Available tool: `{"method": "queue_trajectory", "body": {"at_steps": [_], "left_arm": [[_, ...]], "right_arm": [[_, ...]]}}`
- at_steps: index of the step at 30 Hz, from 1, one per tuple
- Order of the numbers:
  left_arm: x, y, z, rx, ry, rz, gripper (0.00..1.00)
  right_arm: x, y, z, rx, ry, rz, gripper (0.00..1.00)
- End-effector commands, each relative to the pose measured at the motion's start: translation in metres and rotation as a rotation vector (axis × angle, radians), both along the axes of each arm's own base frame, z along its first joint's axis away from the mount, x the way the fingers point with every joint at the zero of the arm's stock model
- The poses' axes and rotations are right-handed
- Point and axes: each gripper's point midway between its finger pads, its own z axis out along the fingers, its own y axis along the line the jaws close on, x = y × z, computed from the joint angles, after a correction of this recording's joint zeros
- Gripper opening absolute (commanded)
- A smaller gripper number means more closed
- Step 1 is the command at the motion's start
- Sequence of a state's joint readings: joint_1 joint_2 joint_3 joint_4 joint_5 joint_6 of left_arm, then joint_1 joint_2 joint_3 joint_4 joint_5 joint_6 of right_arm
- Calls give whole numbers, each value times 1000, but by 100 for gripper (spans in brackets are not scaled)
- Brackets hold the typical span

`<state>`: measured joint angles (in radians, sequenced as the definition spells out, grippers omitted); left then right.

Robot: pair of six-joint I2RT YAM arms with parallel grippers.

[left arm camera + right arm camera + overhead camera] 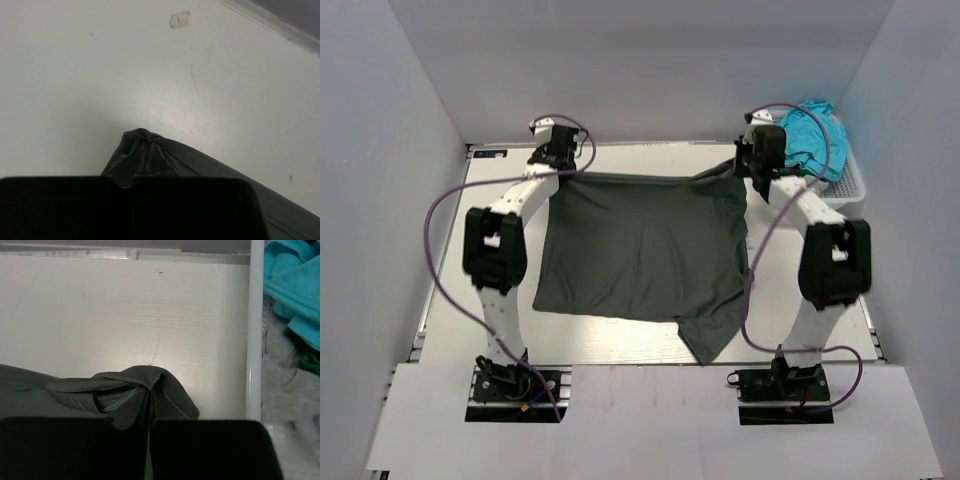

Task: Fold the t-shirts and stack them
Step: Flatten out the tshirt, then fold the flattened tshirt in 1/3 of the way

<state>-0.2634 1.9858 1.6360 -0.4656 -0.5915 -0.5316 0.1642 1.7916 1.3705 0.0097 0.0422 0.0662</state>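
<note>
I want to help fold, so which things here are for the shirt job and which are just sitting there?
For the job: dark grey t-shirt, pinched by the left gripper and right gripper.
Just sitting there: white basket holding the turquoise t-shirt and pale grey t-shirt; table; purple cables.

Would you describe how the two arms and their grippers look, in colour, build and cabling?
The left arm and right arm share white links, bulky black joint housings and black base plates. A purple cable loops along each. The left gripper and right gripper are black, with blocky fingers.
</note>
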Motion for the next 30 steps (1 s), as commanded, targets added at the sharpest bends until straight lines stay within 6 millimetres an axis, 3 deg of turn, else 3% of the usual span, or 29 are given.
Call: {"method": "queue_trajectory", "body": {"at_steps": [1,2,3,4,5,6,10,12,13,14,15,16,17,18,19,20,21,23,24,25,26,27,28,29,30], "left_arm": [[57,7,14,-17,-75,-25,0],[65,3,11,-20,-73,-43,0],[72,3,4,-35,-60,-65,0],[82,-2,11,-39,-80,-91,0],[86,2,-1,-38,-60,-99,0],[91,-3,3,-44,-76,-132,0],[88,-6,0,-51,-74,-158,0],[79,-6,-5,-47,-61,-171,0],[74,-5,6,-49,-74,-171,0],[70,-4,10,-42,-77,-176,0],[61,-2,2,-40,-59,-176,0],[57,-1,21,-38,-99,-182,0],[52,-2,24,-45,-106,-192,0],[41,0,11,-43,-77,-191,0],[35,1,13,-43,-81,-191,0],[30,2,13,-43,-81,-191,0],[19,4,15,-44,-86,-191,0],[8,6,12,-43,-77,-191,0],[1,8,4,-41,-60,-191,0],[-3,8,8,-42,-66,-191,0],[-9,9,-2,-39,-36,-191,0],[-13,12,-2,-31,-27,-182,0],[-17,13,-1,-31,-29,-182,0],[-23,16,-11,-29,-8,-164,0],[-26,18,-10,-32,-12,-151,0]], "right_arm": [[51,-8,4,-60,-53,-53,0],[56,-7,3,-68,-53,-54,0],[67,-5,19,-66,-86,-63,0],[72,-5,2,-79,-61,-56,0],[73,-5,0,-77,-57,-49,0],[75,-4,2,-80,-65,-47,0],[69,-2,-3,-85,-51,-37,0],[60,-4,4,-79,-59,-37,0],[53,-1,-1,-72,-45,-19,0],[42,-1,9,-69,-54,-11,0],[37,1,13,-64,-63,-1,0],[19,-1,12,-61,-55,6,0],[13,0,-1,-64,-28,11,0],[6,0,11,-60,-55,15,0],[-5,-1,10,-58,-48,17,0],[-15,-1,-2,-63,-20,22,0],[-23,-3,5,-63,-27,19,0],[-42,-6,-6,-68,4,23,0],[-52,-7,-2,-65,2,25,0],[-58,-7,-4,-63,8,23,0],[-69,-10,-22,-62,50,16,0],[-75,-10,-12,-54,32,15,0],[-80,-9,-13,-37,39,18,0],[-92,-8,-29,-30,78,24,0],[-97,-5,-20,-15,59,37,0]]}}
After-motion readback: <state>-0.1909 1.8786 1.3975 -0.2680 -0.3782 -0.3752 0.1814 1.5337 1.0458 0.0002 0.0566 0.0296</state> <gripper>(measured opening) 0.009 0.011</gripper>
